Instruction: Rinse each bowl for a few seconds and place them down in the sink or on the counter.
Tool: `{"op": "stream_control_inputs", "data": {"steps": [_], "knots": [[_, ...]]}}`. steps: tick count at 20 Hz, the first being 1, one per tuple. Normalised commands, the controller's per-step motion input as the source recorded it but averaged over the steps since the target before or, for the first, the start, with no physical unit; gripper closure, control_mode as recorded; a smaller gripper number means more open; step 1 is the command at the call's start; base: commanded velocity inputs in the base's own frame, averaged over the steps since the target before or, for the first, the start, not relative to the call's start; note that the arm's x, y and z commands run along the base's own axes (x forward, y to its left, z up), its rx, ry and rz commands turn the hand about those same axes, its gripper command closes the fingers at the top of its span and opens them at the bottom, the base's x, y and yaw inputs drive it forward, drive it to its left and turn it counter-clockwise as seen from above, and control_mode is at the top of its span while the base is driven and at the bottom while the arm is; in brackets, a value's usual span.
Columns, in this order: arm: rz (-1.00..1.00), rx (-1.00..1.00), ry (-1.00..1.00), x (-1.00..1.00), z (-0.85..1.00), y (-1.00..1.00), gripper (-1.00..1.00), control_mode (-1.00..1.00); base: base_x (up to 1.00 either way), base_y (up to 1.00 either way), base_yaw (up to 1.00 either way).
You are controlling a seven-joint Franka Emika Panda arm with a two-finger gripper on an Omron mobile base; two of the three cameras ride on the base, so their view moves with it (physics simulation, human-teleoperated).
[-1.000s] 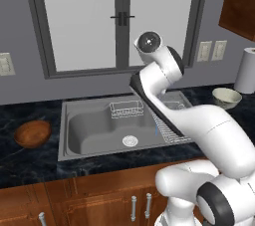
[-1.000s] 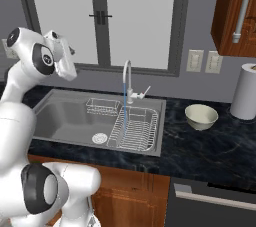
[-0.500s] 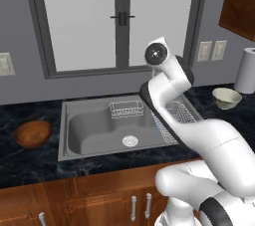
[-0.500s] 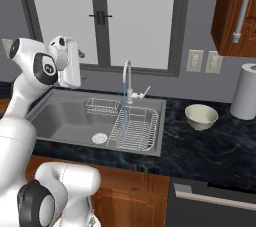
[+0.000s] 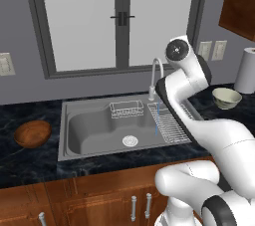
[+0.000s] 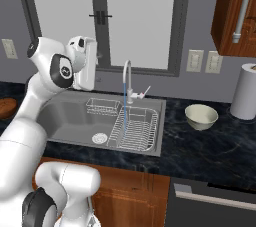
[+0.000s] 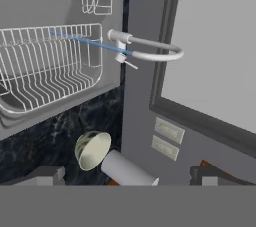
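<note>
The reddish-brown bowl sits on the black counter left of the sink. On the counter to the sink's right rests the cream bowl, upright and empty. My gripper is open with nothing between its fingers. It hangs high over the sink, level with the window sill, and looks toward the cream bowl, far from both bowls. A thin blue stream runs from the faucet into the wire rack.
A white paper-towel roll stands right of the cream bowl. A small wire caddy hangs at the back of the basin and the drain lies in its floor. Wall outlets and the window are behind.
My arm has swung to the right, carrying the raised hand from over the sink's left side toward the faucet. The gripper has stayed open. Both bowls have stayed in place.
</note>
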Motion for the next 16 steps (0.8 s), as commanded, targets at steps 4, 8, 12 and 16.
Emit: {"op": "stream_control_inputs", "data": {"steps": [4,8,12,16], "knots": [[-0.04,0.15,0.0,0.0,0.0,-0.27,-1.0,-1.0,0.0,0.0,0.0],[-0.05,0.08,0.0,0.07,0.0,-0.26,-1.0,-1.0,0.0,0.0,0.0],[-0.09,0.02,-0.04,0.05,0.0,-0.32,-1.0,-1.0,0.0,0.0,0.0],[-0.08,0.02,-0.03,0.12,-0.03,-0.36,-1.0,-1.0,0.0,0.0,0.0]]}}
